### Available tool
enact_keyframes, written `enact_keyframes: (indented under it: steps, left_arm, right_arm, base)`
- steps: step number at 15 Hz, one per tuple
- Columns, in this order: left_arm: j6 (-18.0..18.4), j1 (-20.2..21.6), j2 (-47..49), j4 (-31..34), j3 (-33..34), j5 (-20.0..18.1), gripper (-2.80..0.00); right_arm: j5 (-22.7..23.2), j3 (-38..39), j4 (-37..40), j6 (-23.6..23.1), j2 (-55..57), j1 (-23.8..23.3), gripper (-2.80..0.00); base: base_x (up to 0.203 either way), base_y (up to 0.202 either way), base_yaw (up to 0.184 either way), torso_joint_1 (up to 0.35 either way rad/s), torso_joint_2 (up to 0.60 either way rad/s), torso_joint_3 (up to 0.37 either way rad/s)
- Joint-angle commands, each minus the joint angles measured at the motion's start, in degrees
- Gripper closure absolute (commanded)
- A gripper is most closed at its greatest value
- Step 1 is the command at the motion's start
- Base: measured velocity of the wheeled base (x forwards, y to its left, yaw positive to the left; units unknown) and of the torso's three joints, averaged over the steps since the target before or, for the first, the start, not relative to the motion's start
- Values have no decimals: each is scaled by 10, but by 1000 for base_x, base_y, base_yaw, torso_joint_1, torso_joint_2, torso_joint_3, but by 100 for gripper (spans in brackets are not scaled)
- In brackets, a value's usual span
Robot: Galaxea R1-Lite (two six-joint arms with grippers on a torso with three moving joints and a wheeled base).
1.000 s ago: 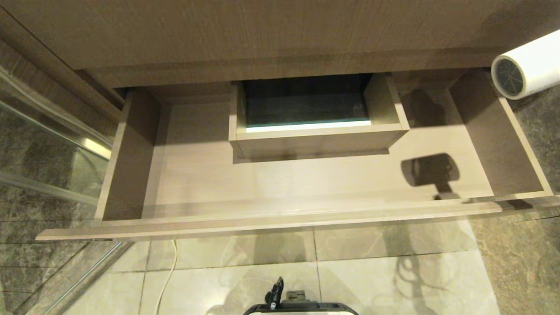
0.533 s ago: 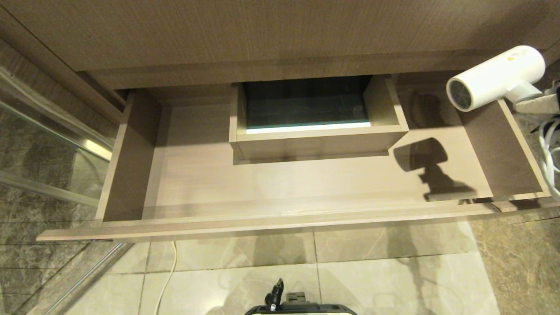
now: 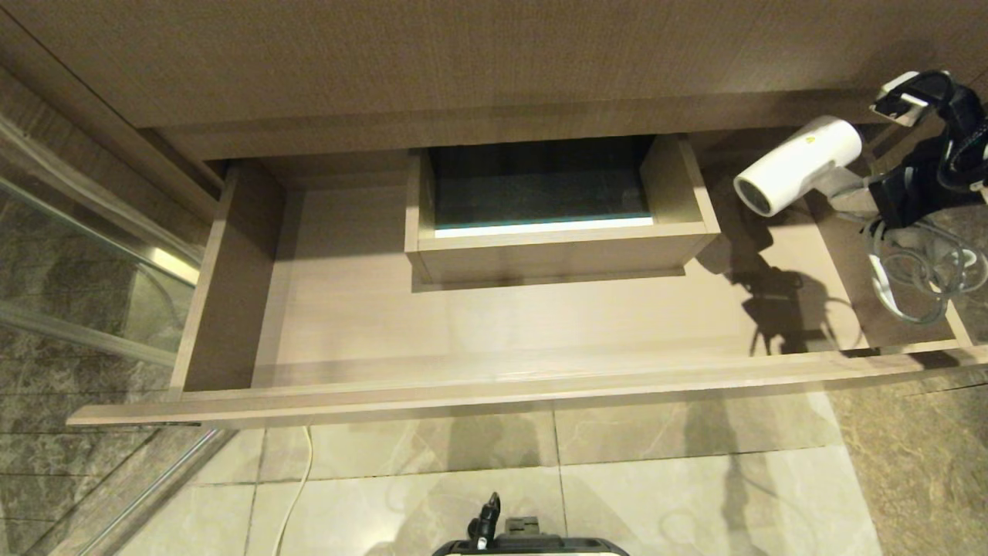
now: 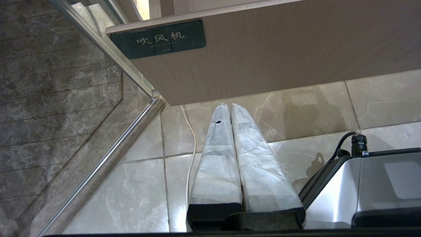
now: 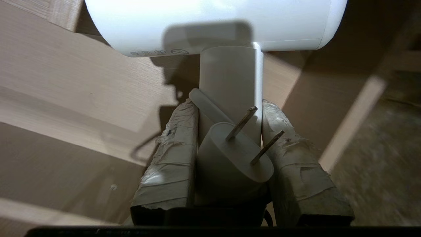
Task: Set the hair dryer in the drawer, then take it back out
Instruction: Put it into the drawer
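The white hair dryer (image 3: 799, 164) hangs over the back right corner of the open wood-grain drawer (image 3: 494, 384), barrel pointing left and down, above the drawer floor. My right gripper (image 3: 855, 194) is shut on its handle. In the right wrist view the handle (image 5: 230, 75) sits clamped between the taped fingers (image 5: 171, 154), with the white plug (image 5: 233, 158) wedged against it and the barrel (image 5: 213, 23) beyond. The coiled cord (image 3: 915, 278) dangles over the drawer's right wall. My left gripper (image 4: 227, 108) is parked, shut and empty, below the drawer front's dark label (image 4: 158, 39).
A boxed cutout (image 3: 540, 255) stands at the drawer's back middle. A glass panel with a metal rail (image 3: 93, 255) runs along the left. A thin white cable (image 3: 297, 479) lies on the tiled floor by my base (image 3: 532, 544).
My right arm has come in from the right edge, carrying the hair dryer left and down over the drawer's right end. Arm and cord now show; the dryer's shadow shifted accordingly.
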Motion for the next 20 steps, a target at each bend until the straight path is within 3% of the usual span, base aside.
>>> enact_keyframes:
  steps: [1,3,6,13,17,18,20]
  left_arm:
    - [0,0,0,0,1,0,0]
    - [0,0,0,0,1,0,0]
    - [0,1,0,0,1,0,0]
    - [0,0,0,0,1,0,0]
    - [0,0,0,0,1,0,0]
    - [0,1,0,0,1,0,0]
    - [0,0,0,0,1,0,0]
  right_arm:
    - [7,-18,-7,-9,61,-1,0]
    - [15,-20,-26,-8,85,0,0]
    - [70,-31,-62,5,121,0,0]
    - [71,-73,-158,-4,211,-1,0]
    - [70,-82,-168,-5,231,-4,0]
    - [69,-79,-169,-5,232,-4,-280]
    - [69,-74,-169,-6,232,-4,-280]
  base:
    - [0,0,0,0,0,0]
    - [0,0,0,0,0,0]
    - [0,0,0,0,0,0]
    - [0,0,0,0,0,0]
    - [0,0,0,0,0,0]
    - [0,0,0,0,0,0]
    - [0,0,0,0,0,0]
